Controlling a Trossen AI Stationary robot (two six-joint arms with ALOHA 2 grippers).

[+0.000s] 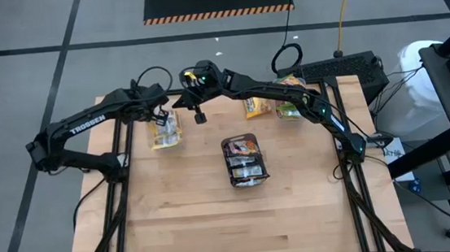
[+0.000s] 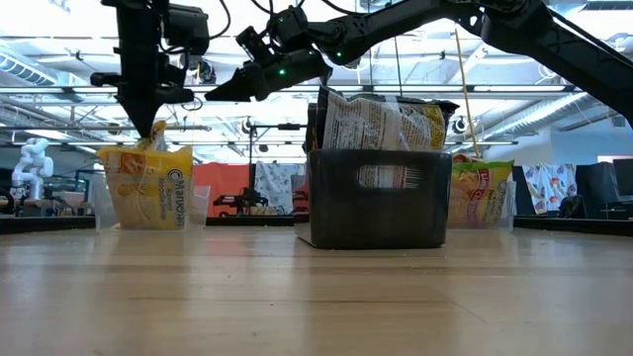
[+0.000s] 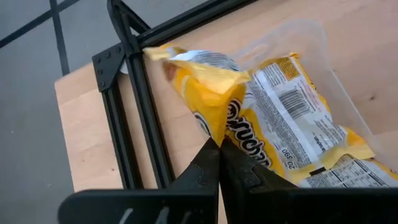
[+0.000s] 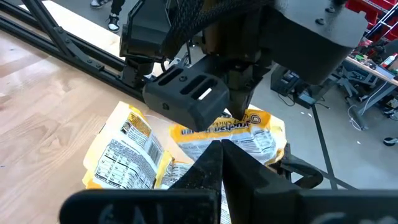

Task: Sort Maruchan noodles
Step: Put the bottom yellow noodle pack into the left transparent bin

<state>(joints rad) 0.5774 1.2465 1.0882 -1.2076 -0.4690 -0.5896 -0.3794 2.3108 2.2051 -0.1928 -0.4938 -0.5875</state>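
The left gripper [image 3: 219, 146] is pinching a crinkly yellow Maruchan packet [image 3: 211, 87] over the clear tub [image 3: 305, 37], left of the dark grey tray [image 2: 376, 198], so it should be easing straight down before letting go. The right gripper [image 4: 221, 149] is hovering beside it, pinched shut and holding nothing.

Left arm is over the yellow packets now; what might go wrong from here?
1. The left gripper has its jaws shut at the edge of a yellow packet standing above the clear tub; it may tip out or drag the tub.
2. The right gripper, jaws shut, hangs close above the left one, so the arms may collide.
3. Packets stick up out of the dark tray and may snag.
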